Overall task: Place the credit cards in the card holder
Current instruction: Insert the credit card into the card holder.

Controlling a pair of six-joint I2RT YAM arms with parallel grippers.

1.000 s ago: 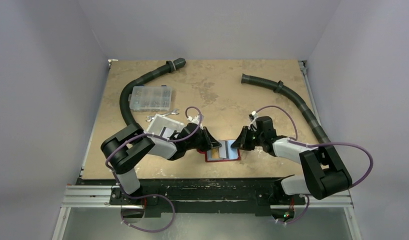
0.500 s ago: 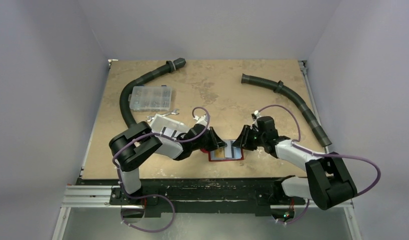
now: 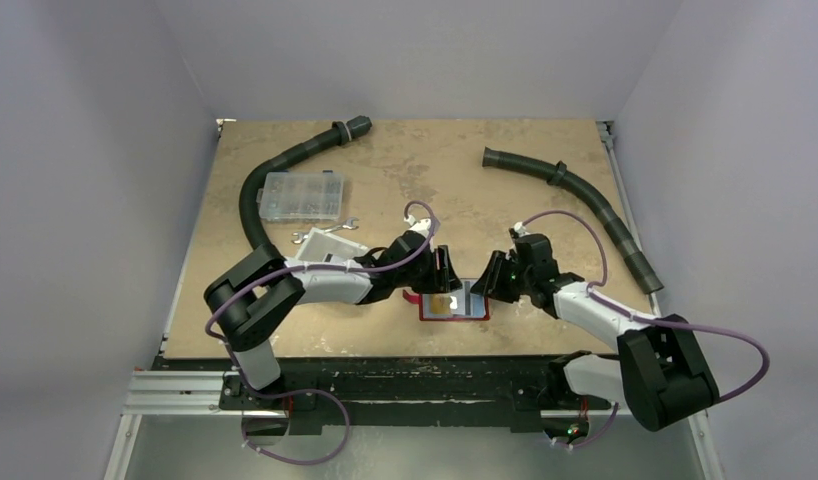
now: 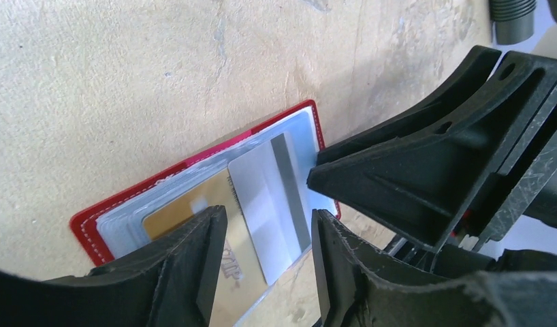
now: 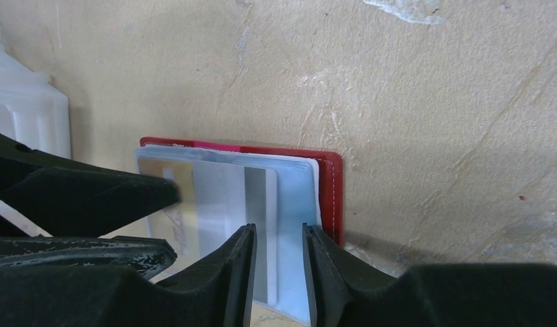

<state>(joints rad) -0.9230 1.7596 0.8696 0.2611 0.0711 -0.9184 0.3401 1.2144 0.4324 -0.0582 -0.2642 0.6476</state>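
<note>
Roughly centre-front of bench [image 4: 126,82]: open red card holder [image 4: 92,228] w/ grey card [image 4: 259,184], gold card [image 4: 187,208] & light-blue card [image 5: 293,197] lying on it. L gripper [image 4: 267,214] fingers apart, R gripper [image 5: 278,230] fingers narrowly apart; neither clamped. Cards likely light, stiff, slick; best pinched at an overhanging edge.

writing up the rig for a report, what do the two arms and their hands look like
Both the left arm and right arm have black joint housings and pale grey-white link shells. A loose purple cable loops along each. The left hand and right hand are matte black, each with two wedge-shaped fingers braced by open triangular ribs. No markings are legible.
</note>
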